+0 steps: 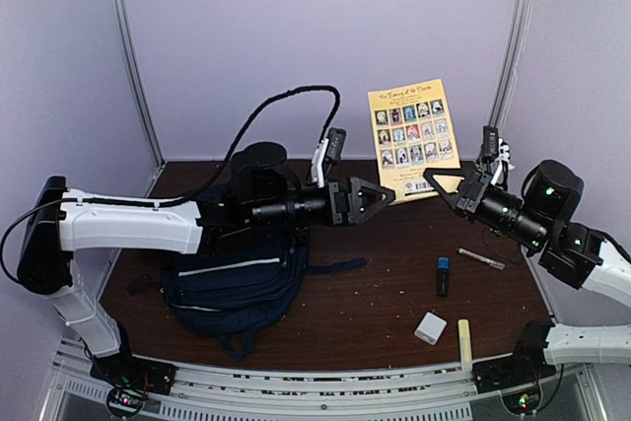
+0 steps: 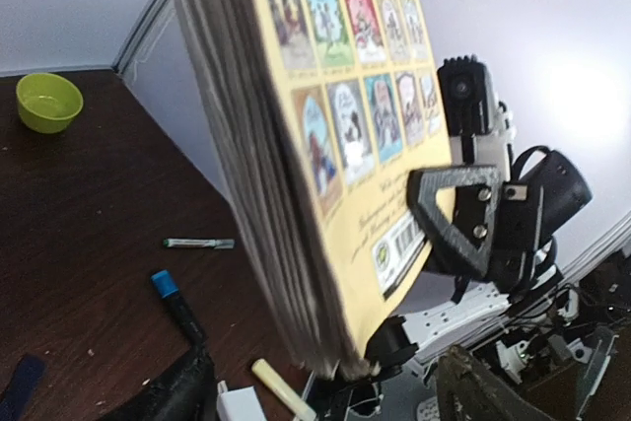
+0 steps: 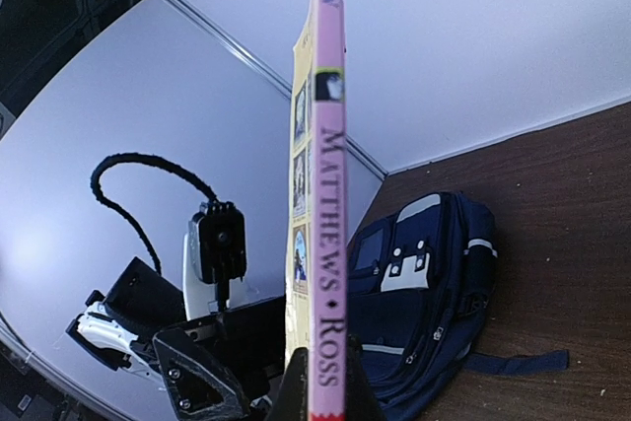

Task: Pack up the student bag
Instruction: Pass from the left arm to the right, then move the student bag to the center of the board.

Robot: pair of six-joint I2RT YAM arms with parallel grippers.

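Right gripper [image 1: 446, 185] clamped on yellow book [image 1: 414, 138], book held upright.
Left gripper [image 1: 380, 196] jaws apart, just beside the book's lower edge; student bag [image 1: 237, 278] at table [image 1: 375, 308] near-left.

Item: book [image 1: 414, 137], clamped in my right gripper [image 3: 325, 396].
- Pink spine [image 3: 327, 194], lettering running lengthwise: "SHREW" at the top end, then "MATTHEWS • ROSS".
- Yellow back cover [image 2: 340, 76]: barcode [image 2: 394, 245] near the lower corner. Its digits, the heading and the small print are too fine for me to read.
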